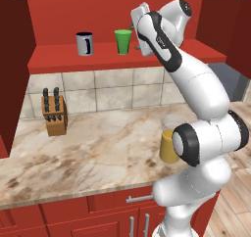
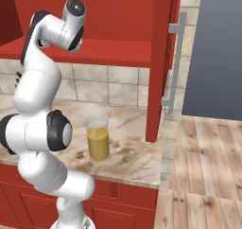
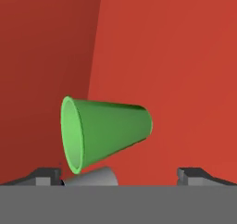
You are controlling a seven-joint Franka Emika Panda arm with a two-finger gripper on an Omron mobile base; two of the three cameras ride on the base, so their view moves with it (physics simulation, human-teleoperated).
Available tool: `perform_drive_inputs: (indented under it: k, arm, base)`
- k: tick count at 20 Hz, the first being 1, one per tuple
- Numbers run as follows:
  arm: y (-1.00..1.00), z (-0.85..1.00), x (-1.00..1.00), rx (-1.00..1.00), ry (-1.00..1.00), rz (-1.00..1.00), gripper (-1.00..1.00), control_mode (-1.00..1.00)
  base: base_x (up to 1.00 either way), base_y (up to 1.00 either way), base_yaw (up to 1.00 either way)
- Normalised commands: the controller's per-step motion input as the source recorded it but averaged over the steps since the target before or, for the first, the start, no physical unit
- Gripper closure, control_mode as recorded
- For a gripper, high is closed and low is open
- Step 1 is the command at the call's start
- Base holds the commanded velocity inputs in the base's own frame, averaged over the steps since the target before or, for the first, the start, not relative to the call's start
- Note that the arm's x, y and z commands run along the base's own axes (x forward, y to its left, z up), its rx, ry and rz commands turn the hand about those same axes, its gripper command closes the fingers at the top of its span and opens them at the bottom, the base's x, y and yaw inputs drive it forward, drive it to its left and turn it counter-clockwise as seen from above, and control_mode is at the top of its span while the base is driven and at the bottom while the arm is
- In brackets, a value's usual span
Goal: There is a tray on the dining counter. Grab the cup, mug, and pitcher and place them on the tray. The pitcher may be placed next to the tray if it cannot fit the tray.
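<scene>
1. Pitcher (image 1: 169,144): tall clear glass, orange-yellow liquid, on marble counter (image 1: 93,153); likely heavy, slippery.
2. Grey handled mug (image 1: 85,43): red shelf (image 1: 59,57); rigid.
3. Small green handleless cup (image 1: 123,41): shelf; probably light, grip mid-wall. Claw (image 3: 119,174) open, near it.

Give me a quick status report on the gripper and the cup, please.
Gripper open, empty, lined up on cup. Cup upright on red shelf, mug beside it. Pitcher on counter below.

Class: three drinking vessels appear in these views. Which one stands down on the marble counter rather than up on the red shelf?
The pitcher, clear glass holding orange-yellow liquid, stands on the marble counter. The green cup and grey mug both sit on the red shelf.
</scene>
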Motion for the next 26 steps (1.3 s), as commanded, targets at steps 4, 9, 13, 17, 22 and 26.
perform_drive_inputs:
  k: [4,9,13,17,22,26]
  arm:
    - [0.00,-0.08,0.23,0.00,0.00,0.00,-1.00,-1.00]
    - [0.00,-0.06,0.21,0.00,0.00,0.00,-1.00,-1.00]
    - [0.00,-0.02,0.07,0.00,0.00,0.00,-1.00,-1.00]
    - [0.00,0.00,0.07,0.00,0.00,0.00,-1.00,-1.00]
    - [0.01,-0.02,0.01,0.00,0.00,0.00,-1.00,-1.00]
    - [0.00,-0.08,0.00,0.00,0.00,0.00,-1.00,-1.00]
  base:
    - [0.00,0.00,0.00]
    - [0.00,0.00,0.00]
    - [0.00,0.00,0.00]
    - [0.00,0.00,0.00]
    - [0.00,0.00,0.00]
    - [0.00,0.00,0.00]
